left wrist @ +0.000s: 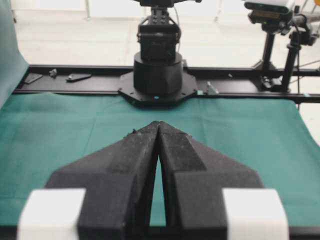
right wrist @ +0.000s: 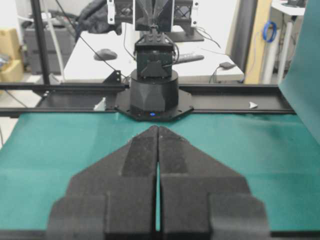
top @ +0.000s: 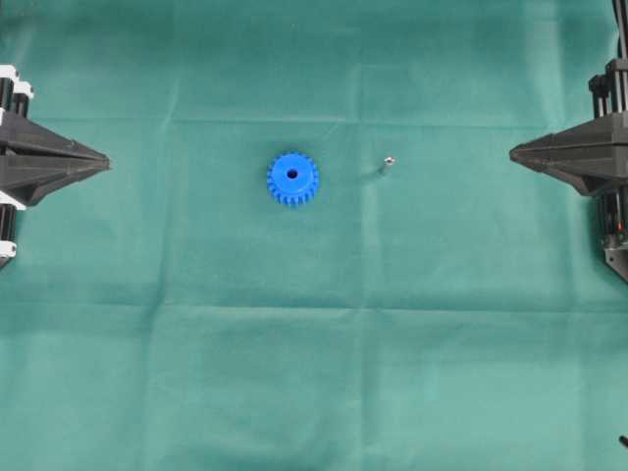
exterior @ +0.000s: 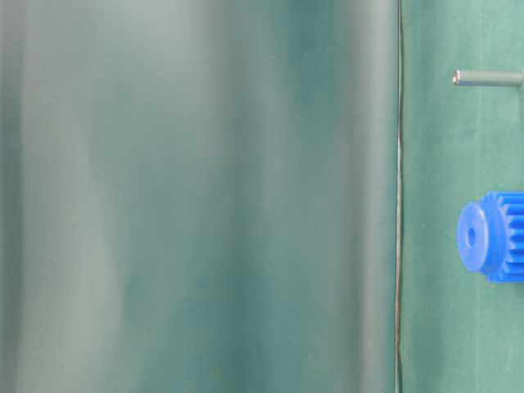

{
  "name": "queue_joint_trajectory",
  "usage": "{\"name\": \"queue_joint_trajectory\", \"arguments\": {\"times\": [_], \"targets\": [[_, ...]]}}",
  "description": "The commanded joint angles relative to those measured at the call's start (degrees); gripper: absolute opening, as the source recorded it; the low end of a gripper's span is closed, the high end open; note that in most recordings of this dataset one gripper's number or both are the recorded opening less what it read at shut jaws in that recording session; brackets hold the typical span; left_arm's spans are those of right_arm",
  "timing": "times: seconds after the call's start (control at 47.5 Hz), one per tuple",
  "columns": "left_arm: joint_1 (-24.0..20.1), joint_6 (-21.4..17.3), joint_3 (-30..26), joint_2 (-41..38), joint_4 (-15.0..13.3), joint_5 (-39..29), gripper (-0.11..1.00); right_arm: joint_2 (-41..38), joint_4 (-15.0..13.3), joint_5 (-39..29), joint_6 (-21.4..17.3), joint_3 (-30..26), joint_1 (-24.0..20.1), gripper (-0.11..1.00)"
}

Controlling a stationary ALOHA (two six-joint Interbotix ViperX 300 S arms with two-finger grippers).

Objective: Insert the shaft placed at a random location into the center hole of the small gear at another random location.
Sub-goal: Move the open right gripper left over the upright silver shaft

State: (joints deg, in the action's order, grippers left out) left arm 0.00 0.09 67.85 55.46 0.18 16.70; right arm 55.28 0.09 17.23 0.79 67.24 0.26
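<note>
Left gripper (top: pixel 106 160) parked far left of the small gear (top: pixel 292 179), fingers pressed together, grasping nothing. Gear lies flat on the green cloth (top: pixel 314 373), center hole (top: pixel 292 175) facing up, nothing in it. Shaft (top: pixel 387 165) stands just right of the gear, apart from it, untouched. Right gripper (top: pixel 512 152) far right of the gear, clenched, holding nothing. Nothing done yet: pick-up and insertion both left. No readable writing.

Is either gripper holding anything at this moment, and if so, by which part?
Nothing is held. The left gripper and right gripper are both shut on nothing at the table's sides. The shaft and the small gear sit untouched on the green cloth.
</note>
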Motion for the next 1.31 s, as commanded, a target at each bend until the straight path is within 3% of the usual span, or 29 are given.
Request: {"name": "queue_joint_trajectory", "arguments": {"times": [0.0, 0.421, 0.527, 0.737, 0.779, 0.864, 1.011, 1.285], "targets": [[0.18, -0.09, -1.49, -0.44, 0.79, 0.00, 0.00, -0.88, -0.26, -0.26, -0.09, -0.88, 0.00, 0.01], [0.18, 0.18, -1.49, -0.70, 0.79, -0.09, 0.00, -11.60, 0.09, 3.60, 0.70, 0.26, 4.66, 0.02], [0.18, 0.26, -1.41, -0.79, 0.88, -0.09, 0.00, -16.17, 0.26, 5.45, 0.53, 0.09, 6.33, 0.22], [0.26, 0.26, -1.32, -0.88, 0.88, -0.18, 0.00, -29.53, 0.44, 13.01, 0.88, -0.62, 8.53, 0.85], [0.26, 0.26, -1.23, -0.88, 0.79, -0.18, 0.00, -32.34, 0.44, 14.94, 0.88, -0.70, 8.96, 0.91], [0.18, 0.26, -1.23, -0.97, 0.79, -0.44, 0.00, -37.62, 1.05, 18.37, 0.79, -0.79, 9.67, 0.85], [0.26, 0.26, -1.23, -0.97, 0.88, -0.70, 0.00, -46.05, 2.55, 23.03, 0.79, -1.85, 10.02, 0.87], [0.18, 0.35, -1.05, -0.97, 0.79, -0.97, 0.00, -54.84, 3.08, 24.35, 0.09, -4.22, 10.11, 0.87]]}}
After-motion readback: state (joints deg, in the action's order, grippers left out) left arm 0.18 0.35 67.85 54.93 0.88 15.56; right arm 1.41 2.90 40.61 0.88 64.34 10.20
